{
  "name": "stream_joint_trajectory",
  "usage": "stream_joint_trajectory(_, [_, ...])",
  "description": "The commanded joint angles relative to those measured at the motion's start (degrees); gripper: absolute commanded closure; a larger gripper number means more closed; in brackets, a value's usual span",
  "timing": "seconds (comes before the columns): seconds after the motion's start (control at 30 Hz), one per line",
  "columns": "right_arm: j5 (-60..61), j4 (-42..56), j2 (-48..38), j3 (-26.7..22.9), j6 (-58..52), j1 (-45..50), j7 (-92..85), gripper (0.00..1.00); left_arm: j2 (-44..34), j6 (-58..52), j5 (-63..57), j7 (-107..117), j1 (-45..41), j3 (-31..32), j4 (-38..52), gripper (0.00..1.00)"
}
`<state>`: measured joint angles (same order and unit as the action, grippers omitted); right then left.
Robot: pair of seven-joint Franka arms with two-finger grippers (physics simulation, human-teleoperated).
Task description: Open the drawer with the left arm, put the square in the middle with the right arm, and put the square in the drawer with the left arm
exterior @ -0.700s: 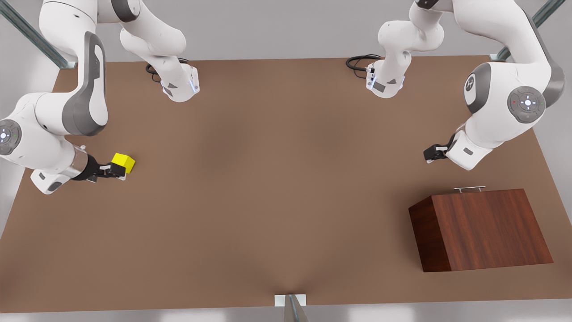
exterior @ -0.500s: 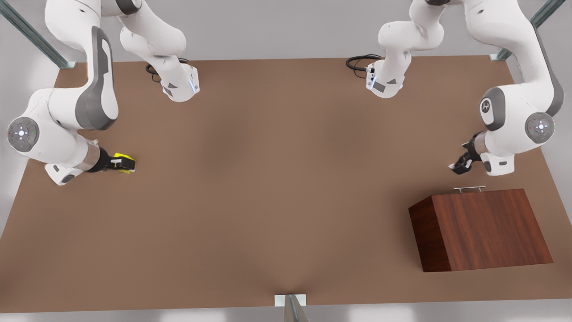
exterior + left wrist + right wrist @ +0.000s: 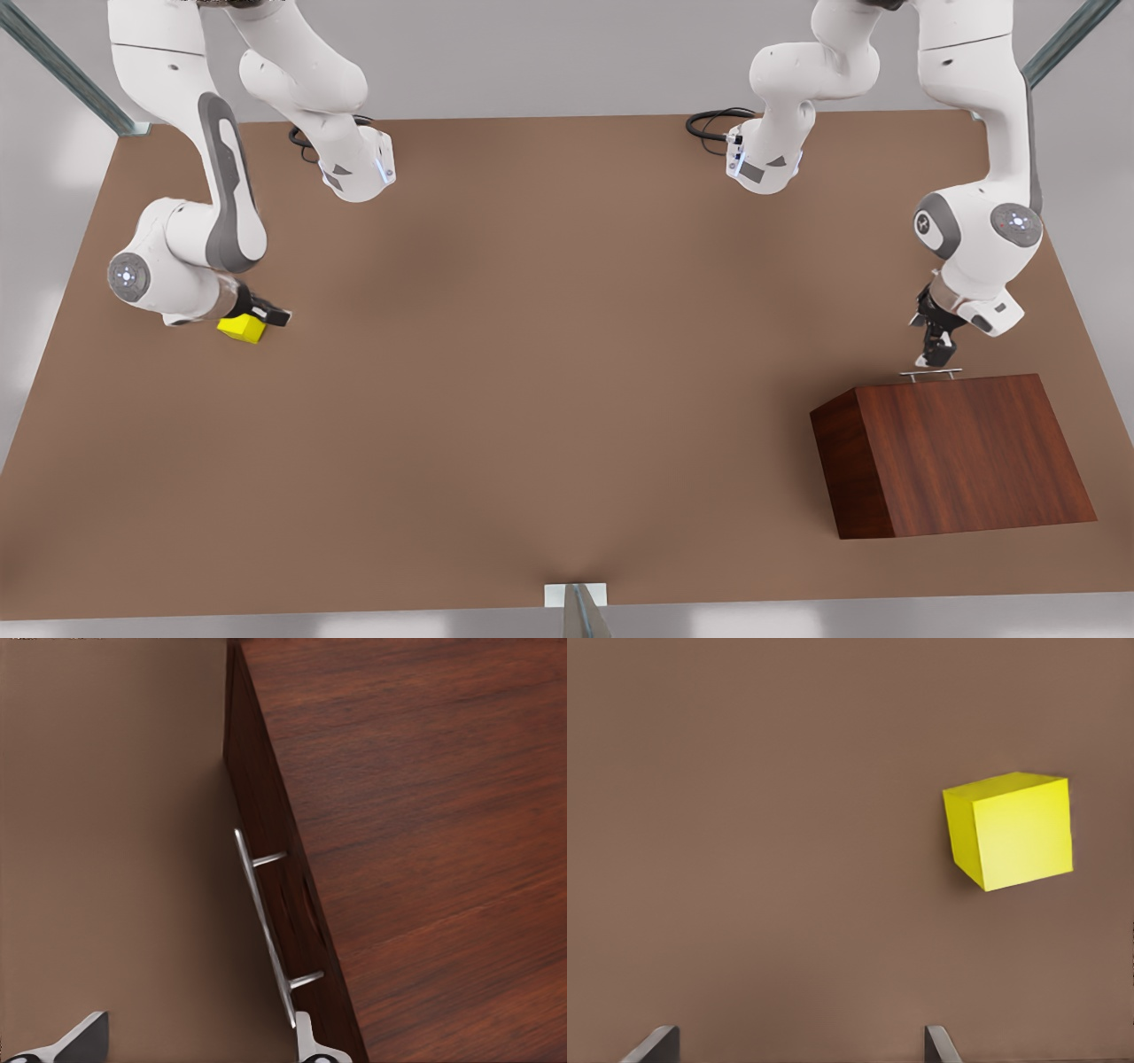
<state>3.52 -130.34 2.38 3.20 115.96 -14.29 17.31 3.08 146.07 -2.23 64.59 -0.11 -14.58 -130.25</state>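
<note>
The square, a small yellow cube, rests on the tabletop at the front view's left; it also appears in the right wrist view. My right gripper hovers just beside and above it, open, with the cube off to one side of its fingers. At the front view's right, the drawer sits shut in the wood-grain box, its silver handle facing the arm. My left gripper hangs just above the handle, open, one fingertip close to the bar's end.
The brown tabletop stretches wide between the two arms. Both arm bases and a black cable stand at the far edge. A metal post rises at the near edge.
My left gripper has swung down toward the drawer handle. The right arm has shifted from the near side of the square to its far side; the square stays on the table.
</note>
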Motion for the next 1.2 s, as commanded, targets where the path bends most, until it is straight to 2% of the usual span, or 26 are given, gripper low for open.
stream_joint_trajectory(0.0, [0.00,0.00,0.51,0.05,0.32,-1.09,-0.26,0.00,-0.01,-0.09,-0.05,0.01,1.16,-0.09,0.00,0.00])
stream_joint_trajectory(0.3, [-0.53,0.35,9.83,-0.04,7.00,-9.18,-7.56,0.00,2.45,5.54,-0.05,0.97,3.01,-0.01,0.00,0.00])
stream_joint_trajectory(0.53, [-5.80,-0.70,9.75,-1.70,6.12,-10.32,-10.54,0.00,4.12,7.82,-0.14,0.97,3.45,-0.01,-0.61,0.00])
stream_joint_trajectory(0.67, [-9.49,-0.18,12.03,-1.79,9.80,-11.90,-14.15,0.00,5.79,10.28,-0.05,0.97,3.63,-0.01,-0.61,0.00])
stream_joint_trajectory(0.77, [-9.49,0.53,15.11,-1.97,14.03,-11.64,-15.82,0.00,6.23,10.20,-0.05,0.97,3.63,-0.01,-0.61,0.00])
stream_joint_trajectory(1.17, [-12.57,-0.35,16.78,-1.97,14.47,-10.94,-15.91,0.00,5.44,5.71,-0.05,0.97,3.71,-0.01,-2.02,0.00])
